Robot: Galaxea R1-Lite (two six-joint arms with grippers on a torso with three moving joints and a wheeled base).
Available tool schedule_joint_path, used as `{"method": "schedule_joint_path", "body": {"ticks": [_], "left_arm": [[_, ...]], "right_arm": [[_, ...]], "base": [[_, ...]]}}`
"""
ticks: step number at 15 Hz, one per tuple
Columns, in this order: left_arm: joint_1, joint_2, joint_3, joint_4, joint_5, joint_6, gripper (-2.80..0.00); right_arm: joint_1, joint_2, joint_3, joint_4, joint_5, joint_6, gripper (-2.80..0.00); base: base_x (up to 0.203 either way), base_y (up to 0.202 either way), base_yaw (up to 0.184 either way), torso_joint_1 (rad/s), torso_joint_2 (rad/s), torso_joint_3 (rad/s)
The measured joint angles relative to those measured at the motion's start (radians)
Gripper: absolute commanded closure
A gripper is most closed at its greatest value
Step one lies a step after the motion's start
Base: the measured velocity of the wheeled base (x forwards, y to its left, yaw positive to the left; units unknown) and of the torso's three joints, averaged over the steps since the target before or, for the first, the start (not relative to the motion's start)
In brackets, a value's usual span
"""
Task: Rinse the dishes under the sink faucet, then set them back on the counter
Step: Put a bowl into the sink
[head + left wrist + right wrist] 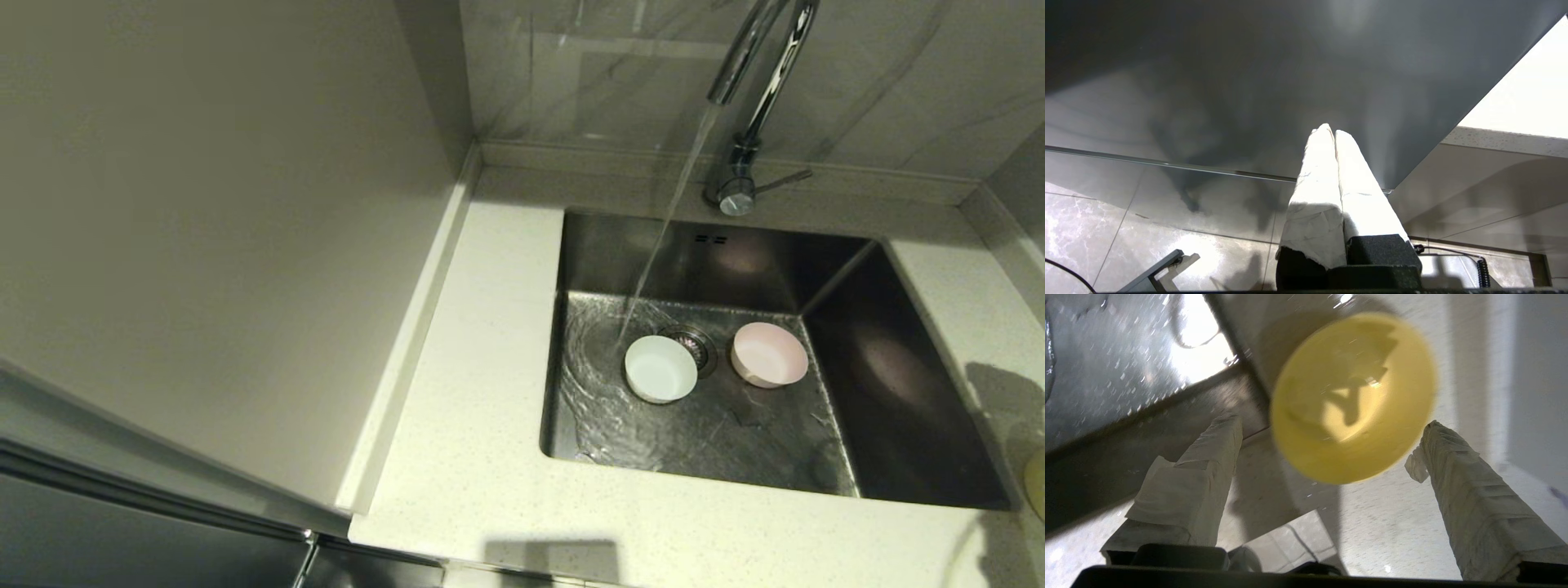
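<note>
Yellow bowl (1351, 400) sits on counter (1396, 522) by sink's (898, 392) right rim, right gripper (1331, 428) fingers spread, nothing held; left gripper (1333, 134) clenched, parked. Risk: bowl knocked into sink.

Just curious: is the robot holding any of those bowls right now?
No. The right gripper is open around the yellow bowl without touching; the left gripper is shut and empty.
</note>
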Motion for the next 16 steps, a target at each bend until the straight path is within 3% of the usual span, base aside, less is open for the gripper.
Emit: {"method": "schedule_joint_path", "body": {"ticks": [3,12,13,16], "left_arm": [[0.0,0.0,0.0,0.0,0.0,0.0,0.0],[0.0,0.0,0.0,0.0,0.0,0.0,0.0],[0.0,0.0,0.0,0.0,0.0,0.0,0.0],[0.0,0.0,0.0,0.0,0.0,0.0,0.0]], "right_arm": [[0.017,0.035,0.022,-0.005,0.048,-0.022,-2.8],[0.024,0.178,-0.009,-0.103,0.002,-0.02,-2.8],[0.024,0.183,-0.009,-0.103,0.001,-0.019,0.0],[0.023,0.189,-0.007,-0.103,0.002,-0.019,0.0]], "base": [[0.0,0.0,0.0,0.0,0.0,0.0],[0.0,0.0,0.0,0.0,0.0,0.0],[0.0,0.0,0.0,0.0,0.0,0.0],[0.0,0.0,0.0,0.0,0.0,0.0]]}}
